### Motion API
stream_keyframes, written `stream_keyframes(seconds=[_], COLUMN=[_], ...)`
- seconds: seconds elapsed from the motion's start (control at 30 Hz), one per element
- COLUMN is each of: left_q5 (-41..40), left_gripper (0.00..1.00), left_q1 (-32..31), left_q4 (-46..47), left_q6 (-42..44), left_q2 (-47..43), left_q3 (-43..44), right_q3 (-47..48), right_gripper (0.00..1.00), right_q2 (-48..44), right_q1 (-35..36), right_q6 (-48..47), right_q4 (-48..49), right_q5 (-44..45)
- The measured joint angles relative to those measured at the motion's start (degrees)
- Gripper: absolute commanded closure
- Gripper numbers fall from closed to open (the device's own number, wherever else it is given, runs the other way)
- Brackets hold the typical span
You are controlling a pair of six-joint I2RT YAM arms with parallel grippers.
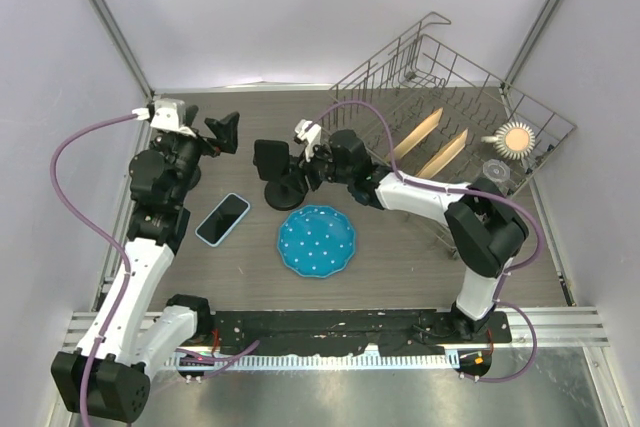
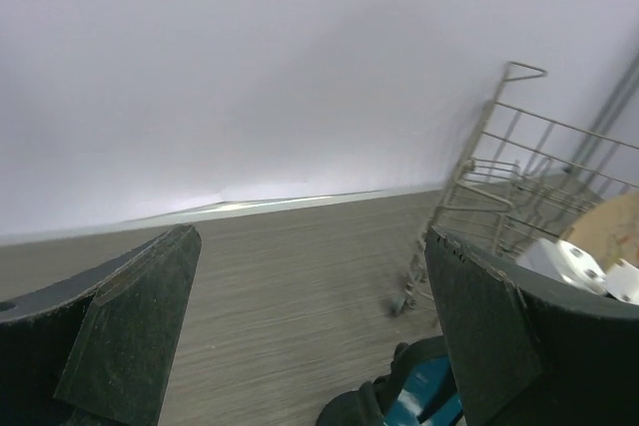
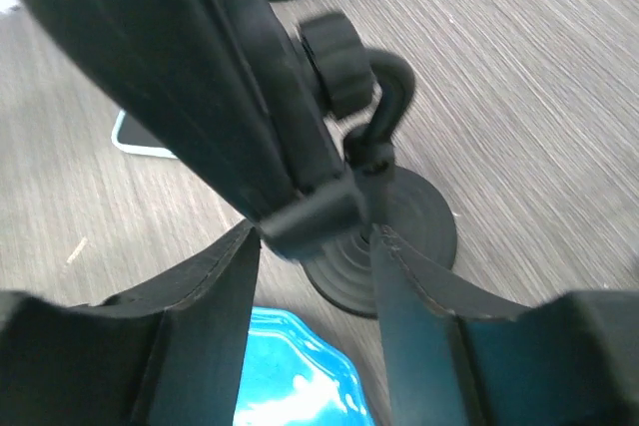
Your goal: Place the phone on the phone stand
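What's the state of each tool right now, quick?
Left tool: open, holding nothing.
Right tool: half open by the phone stand.

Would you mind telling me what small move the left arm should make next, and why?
Probably lower the open left end effector toward the phone, which lies flat on the table, ungrasped, while the right end effector is half open by the phone stand.
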Motion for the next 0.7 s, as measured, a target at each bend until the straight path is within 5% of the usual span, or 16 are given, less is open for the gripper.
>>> stream_keyframes(seconds=[0.13,0.37,0.7], left_q5=[-7.43,-13.35,-14.82], left_gripper=[0.0,0.0,0.0], left_q1=[-0.74,-3.17,-6.27], left_q4=[-0.98,-2.67,-3.3], left_q6=[-0.57,-0.42,0.74], left_q2=[-0.35,-1.53,-2.51], left_q3=[-0.26,-0.26,-0.26], right_q3=[-0.55,1.53,21.14], right_gripper=[0.31,0.3,0.3], right_q2=[-0.87,-4.09,-4.72], right_q1=[0.0,-0.02,-1.42], right_q6=[0.57,-0.59,-5.31], right_q4=[-3.58,-13.62,-28.55], right_q5=[2.34,3.89,1.99])
